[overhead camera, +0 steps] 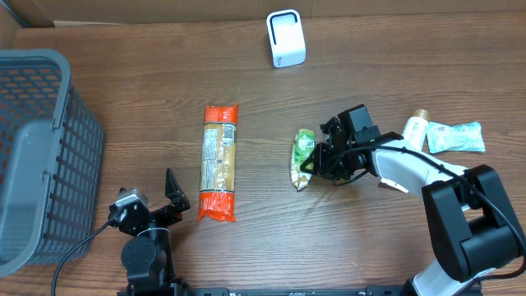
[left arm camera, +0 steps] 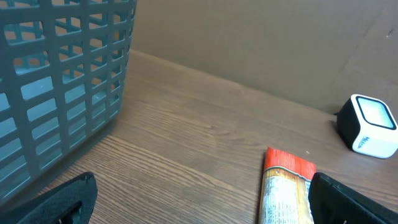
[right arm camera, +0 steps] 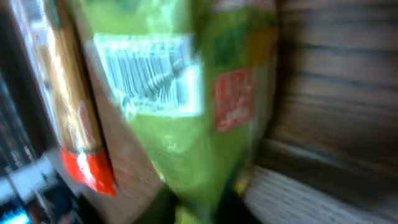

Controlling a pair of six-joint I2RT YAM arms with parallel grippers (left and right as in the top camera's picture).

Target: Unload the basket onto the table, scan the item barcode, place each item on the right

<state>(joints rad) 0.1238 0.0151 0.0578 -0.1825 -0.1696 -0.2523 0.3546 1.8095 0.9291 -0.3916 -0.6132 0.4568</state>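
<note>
Green packet (overhead camera: 304, 158), centre frame, pinched by right fingers (overhead camera: 319, 158); thin edge hold may slip, barcode (right arm camera: 149, 78) missing scanner (overhead camera: 285, 39). Left fingers (left arm camera: 62, 199) spread, idle.

Bare wood (overhead camera: 255, 90) between pasta packet (overhead camera: 219, 162) and scanner (overhead camera: 285, 39)

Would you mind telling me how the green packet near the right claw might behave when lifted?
The green packet looks like thin film, wrinkled around its barcode label, so it will probably flop and crumple. It seems small and flat, so likely light. Its glossy-looking surface may slip.
</note>
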